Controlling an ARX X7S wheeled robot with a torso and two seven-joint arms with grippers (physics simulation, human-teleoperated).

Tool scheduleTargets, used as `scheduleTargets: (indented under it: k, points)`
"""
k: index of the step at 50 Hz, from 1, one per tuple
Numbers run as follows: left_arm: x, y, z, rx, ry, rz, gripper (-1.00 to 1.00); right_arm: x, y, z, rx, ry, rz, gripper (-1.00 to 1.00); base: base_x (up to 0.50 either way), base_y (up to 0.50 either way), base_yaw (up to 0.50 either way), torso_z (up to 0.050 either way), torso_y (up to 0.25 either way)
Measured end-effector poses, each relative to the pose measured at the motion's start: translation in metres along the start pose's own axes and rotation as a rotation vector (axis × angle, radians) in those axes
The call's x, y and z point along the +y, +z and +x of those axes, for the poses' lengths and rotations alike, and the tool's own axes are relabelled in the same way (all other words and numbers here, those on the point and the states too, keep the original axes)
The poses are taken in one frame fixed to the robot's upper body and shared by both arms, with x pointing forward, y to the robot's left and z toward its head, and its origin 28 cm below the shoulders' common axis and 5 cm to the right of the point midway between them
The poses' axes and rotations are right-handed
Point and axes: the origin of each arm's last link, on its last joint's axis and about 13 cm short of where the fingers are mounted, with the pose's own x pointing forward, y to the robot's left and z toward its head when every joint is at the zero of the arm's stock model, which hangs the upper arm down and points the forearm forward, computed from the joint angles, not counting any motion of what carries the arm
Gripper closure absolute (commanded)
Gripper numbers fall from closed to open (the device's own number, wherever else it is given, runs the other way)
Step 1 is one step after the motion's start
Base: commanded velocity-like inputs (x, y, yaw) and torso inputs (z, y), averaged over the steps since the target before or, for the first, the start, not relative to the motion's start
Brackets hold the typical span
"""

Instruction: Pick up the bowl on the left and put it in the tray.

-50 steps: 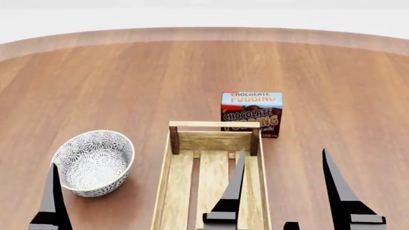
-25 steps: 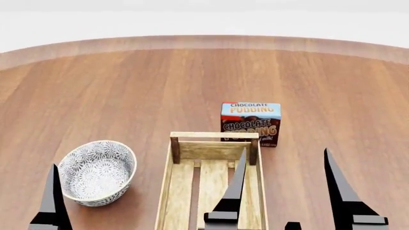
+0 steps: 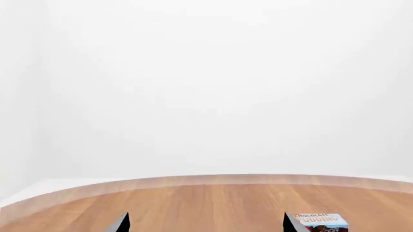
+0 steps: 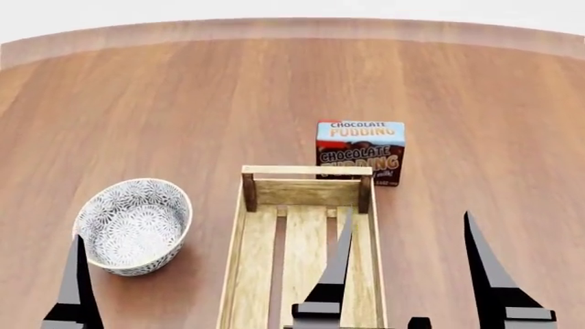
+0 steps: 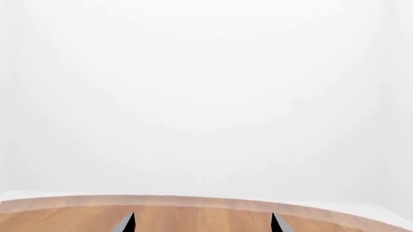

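1. Nearest you in the head view, the right gripper [image 4: 407, 271] shows two dark pointed fingers spread well apart with nothing between them, one over the near end of the crate and one beyond its right side. Its jaws stand released.
2. Only one dark finger [image 4: 73, 284] of the left gripper shows at the near left edge of the head view. Its wrist view shows two finger tips [image 3: 119, 223] set wide apart with bare wood between them, so you can take the left jaws as released too.
3. Just beyond that left finger sits the round ceramic bowl, white with a dense grey-blue floral pattern [image 4: 133, 226]. It rests upright on the round brown wooden surface [image 4: 183, 103], left of the crate and apart from it, untouched.
4. In the middle lies the long light-wood tray with a slatted bottom and darker corner posts [image 4: 306, 199]. It runs away from you and nothing lies in it.
5. Just behind the tray's far right corner stands the chocolate pudding box [image 4: 359, 152], upright. Leave it alone.
6. You appear to be at the reach step; no grasp has begun. The next move calls for the left gripper to go forward and down over the bowl's rim, one finger inside and one outside, before you close. The rim is thin and curved, so a shallow bite may slip.
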Motion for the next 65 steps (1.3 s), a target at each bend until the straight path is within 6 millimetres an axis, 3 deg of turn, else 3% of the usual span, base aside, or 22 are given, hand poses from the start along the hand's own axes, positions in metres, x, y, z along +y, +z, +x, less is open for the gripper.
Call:
scheduleTargets:
  k: [27, 49, 65]
  points:
    - [0.001, -0.001, 0.000, 0.012, -0.002, 0.016, -1.00, 0.000, 0.000, 0.000, -0.001, 0.001, 0.000, -1.00, 0.00, 0.00, 0.00, 0.027, -0.250]
    - [0.001, 0.003, 0.003, 0.103, 0.037, -0.076, -1.00, 0.000, -0.003, 0.000, 0.006, 0.002, -0.004, -1.00, 0.00, 0.00, 0.00, 0.000, 0.000]
    - [0.002, 0.013, 0.028, 0.213, 0.137, -0.241, -1.00, 0.001, -0.005, 0.000, 0.016, 0.005, -0.006, -1.00, 0.00, 0.00, 0.00, 0.000, 0.000]
